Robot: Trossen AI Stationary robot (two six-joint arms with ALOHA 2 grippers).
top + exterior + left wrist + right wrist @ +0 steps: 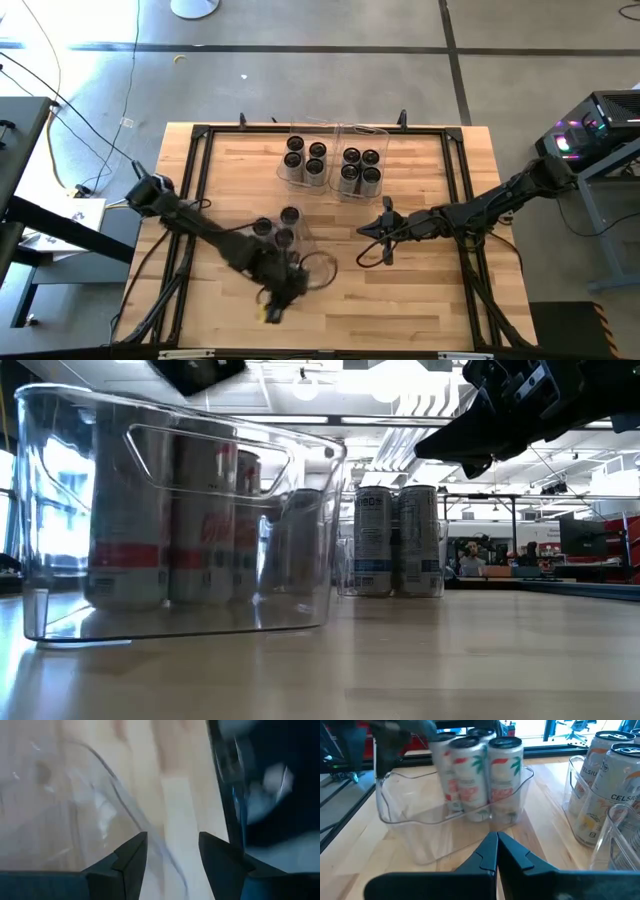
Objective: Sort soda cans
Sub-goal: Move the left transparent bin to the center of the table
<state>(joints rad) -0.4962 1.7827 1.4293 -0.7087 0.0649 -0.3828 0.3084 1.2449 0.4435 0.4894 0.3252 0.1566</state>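
Left gripper, jaws parted and empty, hovers near the tabletop's front edge beside a clear bin holding four soda cans; right gripper shut mid-table.

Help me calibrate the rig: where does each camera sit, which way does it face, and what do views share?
High: overhead, straight down on table, both arms.
Low: table height, level across; near bin, arm above.
Left wrist: past open left gripper at bin rim.
Right wrist: past shut right gripper toward red-and-white cans.
Shared: low and right wrist show those cans in the near bin.
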